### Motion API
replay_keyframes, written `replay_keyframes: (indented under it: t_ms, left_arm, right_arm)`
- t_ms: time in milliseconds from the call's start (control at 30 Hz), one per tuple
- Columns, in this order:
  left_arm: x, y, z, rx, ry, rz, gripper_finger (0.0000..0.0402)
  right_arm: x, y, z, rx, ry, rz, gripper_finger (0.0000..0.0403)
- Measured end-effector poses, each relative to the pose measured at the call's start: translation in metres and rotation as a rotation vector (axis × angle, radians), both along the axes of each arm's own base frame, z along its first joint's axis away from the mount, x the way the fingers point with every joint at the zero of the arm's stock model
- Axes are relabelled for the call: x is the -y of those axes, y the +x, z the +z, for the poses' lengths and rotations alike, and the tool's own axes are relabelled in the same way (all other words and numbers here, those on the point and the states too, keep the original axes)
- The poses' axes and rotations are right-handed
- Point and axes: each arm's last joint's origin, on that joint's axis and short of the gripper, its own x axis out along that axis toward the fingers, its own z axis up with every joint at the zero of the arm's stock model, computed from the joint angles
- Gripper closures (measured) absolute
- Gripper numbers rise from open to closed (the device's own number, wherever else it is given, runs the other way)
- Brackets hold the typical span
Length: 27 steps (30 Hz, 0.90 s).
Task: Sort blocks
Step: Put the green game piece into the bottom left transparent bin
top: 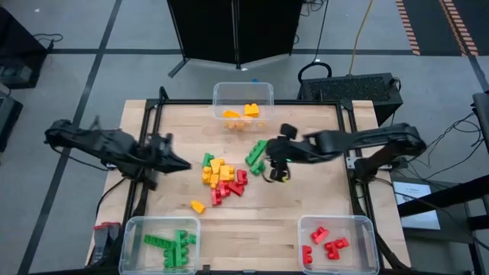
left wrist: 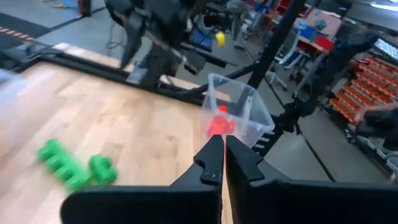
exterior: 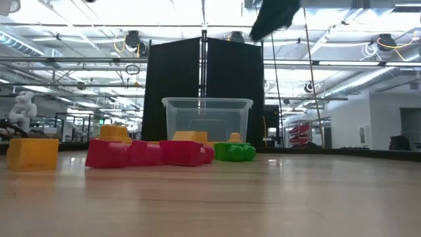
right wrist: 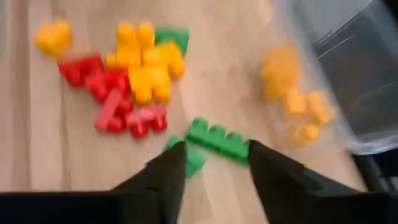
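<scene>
The high view showed the wooden table (top: 252, 221) with three clear bins: one at the far edge (top: 243, 105) holding yellow-orange blocks (top: 243, 116), one at the near left corner (top: 159, 243) holding green blocks (top: 172, 247), and one at the near right corner (top: 337, 243) holding red blocks (top: 325, 246). A mixed pile of unsorted blocks (top: 223, 176) lay at the table's centre, with two green blocks (top: 256, 153) just beside it and a single yellow block (top: 198, 206) apart, nearer the front. The right gripper (top: 276, 166) hung over the green blocks; the left gripper (top: 182, 163) sat left of the pile. The low view showed red blocks (exterior: 150, 153), a yellow block (exterior: 33, 153) and a green block (exterior: 234, 152) on the table before the far bin (exterior: 206, 117). The left wrist view showed the left gripper's fingers (left wrist: 211, 163) pressed together, empty, with the red bin (left wrist: 239, 115) beyond. The right wrist view showed the right gripper (right wrist: 214, 162) with fingers apart, holding nothing, above a green block (right wrist: 217, 141).
</scene>
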Motion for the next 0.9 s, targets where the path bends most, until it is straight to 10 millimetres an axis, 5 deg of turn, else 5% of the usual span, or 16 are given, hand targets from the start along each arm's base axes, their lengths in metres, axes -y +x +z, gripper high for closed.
replay_keyframes:
  t_ms: [267,533,900]
  left_arm:
    - [-0.016,-0.046,-0.008,-0.083,0.050,0.083,0.0366]
    - [-0.018,-0.050,-0.028,-0.294,0.145,0.109,0.0298]
    - [-0.019,-0.051,-0.033,-0.344,0.143,0.122,0.0267]
  right_arm:
    - [0.029,0.039,-0.061,-0.343,-0.175,0.325,0.0145]
    - [0.058,0.063,-0.117,-0.587,-0.305,0.566,0.0140]
    - [0.094,0.084,-0.165,-0.615,-0.331,0.727,0.0143]
